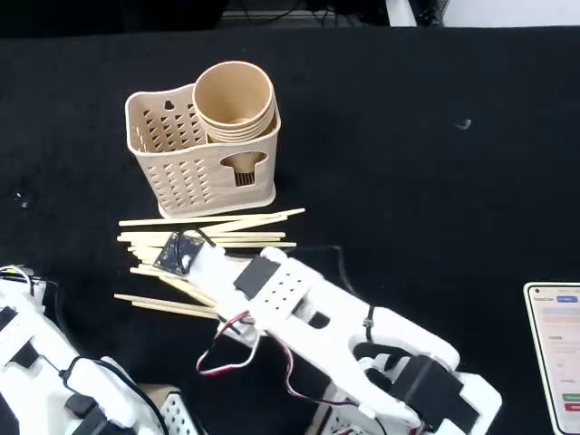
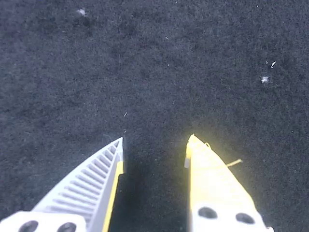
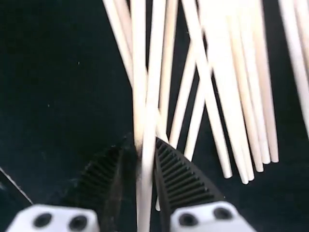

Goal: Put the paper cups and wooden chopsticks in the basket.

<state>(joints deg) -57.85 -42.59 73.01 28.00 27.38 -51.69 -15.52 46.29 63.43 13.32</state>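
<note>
The left arm [image 1: 36,372] is sitting at the near-left corner of the high view, well apart from the task's things. In the left wrist view, the left pincer [image 2: 156,139] is standing released, its two fingers parted over the bare black worktop [image 2: 154,58], with nothing lying between them. Farther right in the high view, the basket [image 1: 195,172] is standing upright on the worktop [image 1: 435,181], a pale perforated container with its open mouth facing up. The paper cups [image 1: 234,95] are resting nested in one stack inside the right-hand part of the basket, their rims rising above its wall. Just in front of the basket, the wooden chopsticks [image 1: 217,222] are lying flat on the worktop in a loose pile, some crossing one another, the nearest touching or almost touching the basket's base. The right arm [image 1: 308,308] is extending from the near-right side of the high view towards this pile, its front end lying over the sticks. In the right wrist view, the right pincer [image 3: 144,145] is clenched on the wooden chopsticks [image 3: 217,72], its ribbed black fingers [image 3: 178,174] pressing from both sides on the sticks that are passing between them; whether one or two sticks are being held cannot be told. At the right edge of the high view, a phone [image 1: 555,349] is lying on the worktop, screen lit.
</note>
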